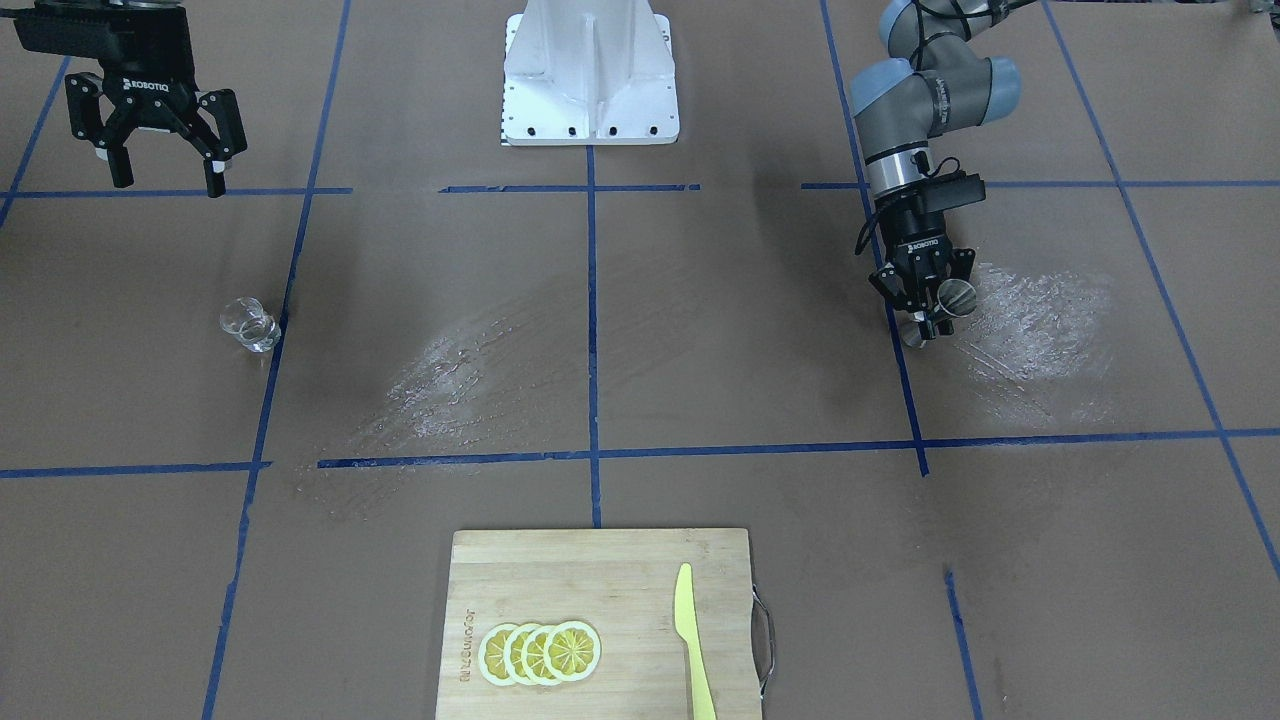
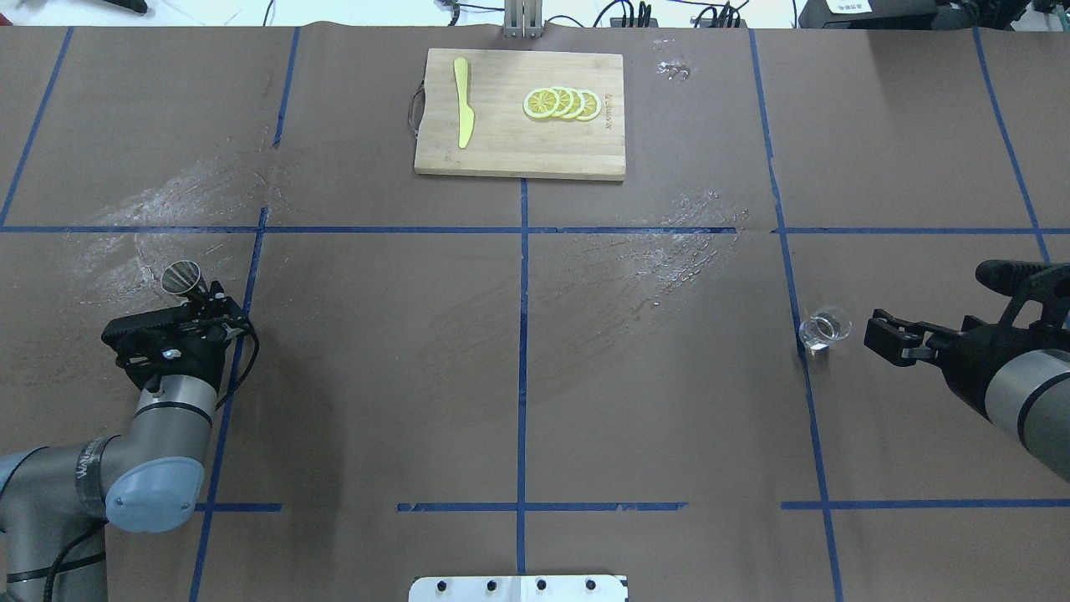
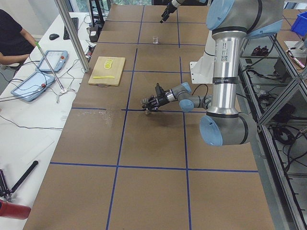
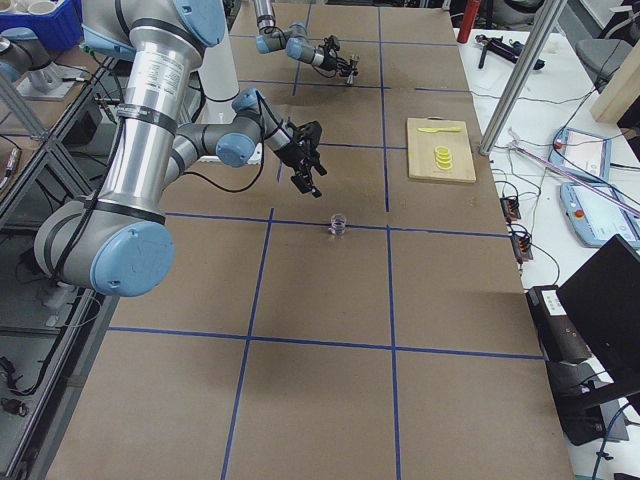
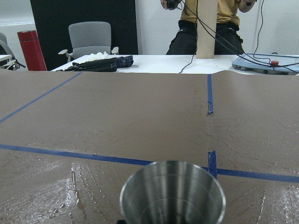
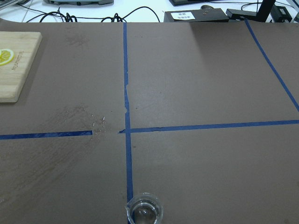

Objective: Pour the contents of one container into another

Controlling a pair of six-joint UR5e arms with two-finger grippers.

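Far apart, left hand (image 1: 932, 315) pinches the jigger (image 1: 958, 297) and right hand (image 1: 168, 180), spread, hangs near the cup (image 1: 250, 325).

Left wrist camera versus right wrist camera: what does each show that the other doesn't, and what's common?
Only the left wrist view: the steel jigger, open mouth close to the lens, and a person beyond the table. Only the right wrist view: the glass cup standing on a blue tape line, and a corner of the cutting board. Both: the brown table cover with tape and wet smears.
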